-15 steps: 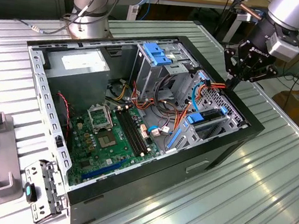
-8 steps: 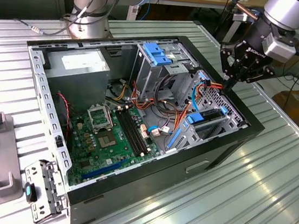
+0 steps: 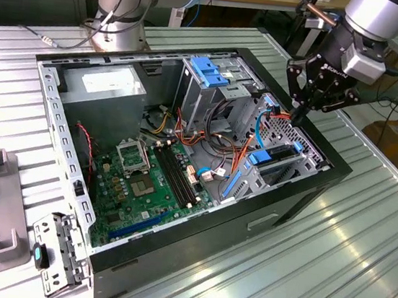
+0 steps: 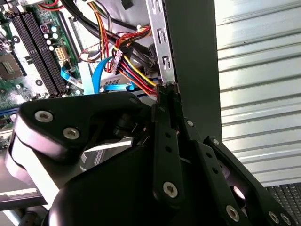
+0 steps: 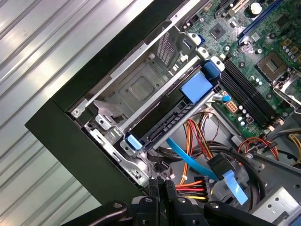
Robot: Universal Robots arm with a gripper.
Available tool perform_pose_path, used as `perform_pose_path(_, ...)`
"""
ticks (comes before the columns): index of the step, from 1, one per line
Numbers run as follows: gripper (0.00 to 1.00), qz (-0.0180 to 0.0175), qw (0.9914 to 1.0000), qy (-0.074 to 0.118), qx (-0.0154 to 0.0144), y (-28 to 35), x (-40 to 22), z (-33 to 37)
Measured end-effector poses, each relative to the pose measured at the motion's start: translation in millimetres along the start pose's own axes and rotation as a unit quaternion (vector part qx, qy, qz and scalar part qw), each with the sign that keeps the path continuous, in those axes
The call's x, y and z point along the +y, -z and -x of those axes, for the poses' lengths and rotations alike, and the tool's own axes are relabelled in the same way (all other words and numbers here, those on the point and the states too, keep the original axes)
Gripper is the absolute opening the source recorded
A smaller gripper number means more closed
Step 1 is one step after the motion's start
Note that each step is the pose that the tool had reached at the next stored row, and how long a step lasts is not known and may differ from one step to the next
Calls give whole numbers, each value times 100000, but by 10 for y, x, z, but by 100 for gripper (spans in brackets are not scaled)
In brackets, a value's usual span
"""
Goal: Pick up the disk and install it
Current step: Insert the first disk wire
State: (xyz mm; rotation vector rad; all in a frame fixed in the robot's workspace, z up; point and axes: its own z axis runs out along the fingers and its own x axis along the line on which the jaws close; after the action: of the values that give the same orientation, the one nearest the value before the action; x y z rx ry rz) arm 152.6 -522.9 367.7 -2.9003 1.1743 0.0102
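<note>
Your gripper (image 3: pixel 295 119) hangs over the middle of one edge of the open black desktop computer case (image 3: pixel 170 269), which lies on its side on the ribbed silver metal tabletop (image 3: pixel 331 260). In both wrist views its black fingers (image 5: pixel 157 188) are drawn together into one narrow stem, with a power cable most likely pinched between them.

You find the disk (image 5: pixel 164 123) just beyond the fingertips and lower, inside the case. It sits in the perforated silver metal drive cage (image 5: pixel 136 89) against the case wall. From here you see its dark long edge, with a blue plastic rail tab at each end and a larger light-blue plastic latch (image 5: pixel 195 87) beside the far end. In the exterior view the same disk (image 3: pixel 279 157) lies slotted in the cage almost directly under the gripper.

Close beside the fingertips, a black power connector with red, yellow and orange wires (image 5: pixel 194 181) crosses the gap, and a flat light-blue data cable (image 5: pixel 188 157) runs past it. Farther from the gripper lies the green motherboard (image 3: pixel 143 186), and beyond that stands the grey metal power supply box with a white sticker (image 3: pixel 109 83).
</note>
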Motion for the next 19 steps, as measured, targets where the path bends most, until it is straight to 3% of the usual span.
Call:
perform_pose_path(13, 17, -44, 99913, -4177, 40, -8, 18, 19)
perform_pose_path(16, 17, -59, 99820, -6000, 61, -10, 18, 19)
perform_pose_path(19, 17, -86, 99672, -8098, 77, -11, 19, 19)
